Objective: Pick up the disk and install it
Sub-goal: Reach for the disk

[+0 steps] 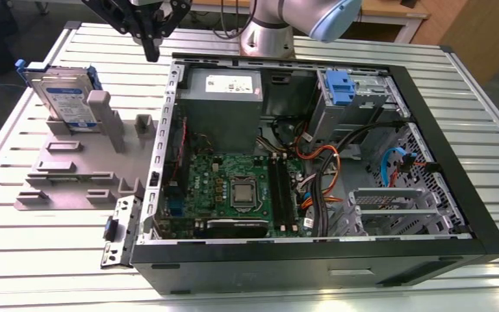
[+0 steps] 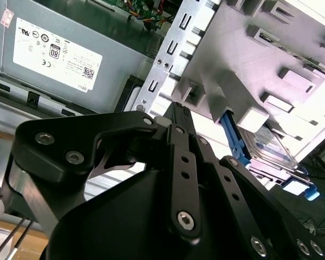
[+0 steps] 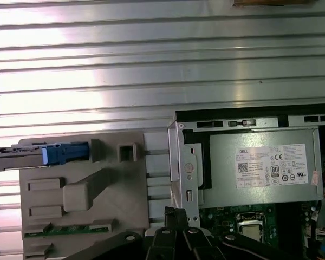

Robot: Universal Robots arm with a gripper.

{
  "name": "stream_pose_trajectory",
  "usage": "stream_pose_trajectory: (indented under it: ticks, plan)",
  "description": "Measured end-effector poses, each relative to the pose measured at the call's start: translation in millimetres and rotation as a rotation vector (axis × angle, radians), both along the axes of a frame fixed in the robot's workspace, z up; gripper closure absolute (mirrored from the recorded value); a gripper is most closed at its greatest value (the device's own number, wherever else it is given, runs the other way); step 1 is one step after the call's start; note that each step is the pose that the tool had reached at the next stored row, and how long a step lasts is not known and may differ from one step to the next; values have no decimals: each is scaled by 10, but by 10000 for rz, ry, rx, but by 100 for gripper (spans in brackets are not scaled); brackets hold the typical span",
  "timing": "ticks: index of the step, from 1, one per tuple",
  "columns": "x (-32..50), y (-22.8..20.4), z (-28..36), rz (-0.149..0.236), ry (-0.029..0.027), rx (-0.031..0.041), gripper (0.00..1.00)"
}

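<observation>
Slatted metal table: disk on edge in grey fixture, exterior view's left, edge-line aimed at open computer case, grey post fronting it; gripper above, jaws together, empty.

Black screw-studded hand, silver-blue arm

The light is bright. In the exterior view the metal table shines white at about 8 o'clock, and the inside of the computer case is shady. In the first wrist view the table glares hard. In the second wrist view the grey holder looks washed out, and the black gripper looks dark.
</observation>
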State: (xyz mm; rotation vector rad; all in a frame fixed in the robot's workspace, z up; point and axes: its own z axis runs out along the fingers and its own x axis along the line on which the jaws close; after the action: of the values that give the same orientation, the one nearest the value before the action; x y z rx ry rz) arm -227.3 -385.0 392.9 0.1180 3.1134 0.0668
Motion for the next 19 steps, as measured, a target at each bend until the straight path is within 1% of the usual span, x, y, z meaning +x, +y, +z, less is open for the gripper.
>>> stream_pose_trajectory:
  ticks: [6,8,13,15,19]
  plan:
    - [-23,0,0,0,0,0,89]
    - [-54,0,0,-1,-1,0,89]
    - [-63,0,0,0,-1,0,89]
    - [-105,0,0,0,0,0,89]
    - [-112,0,0,-1,0,0,89]
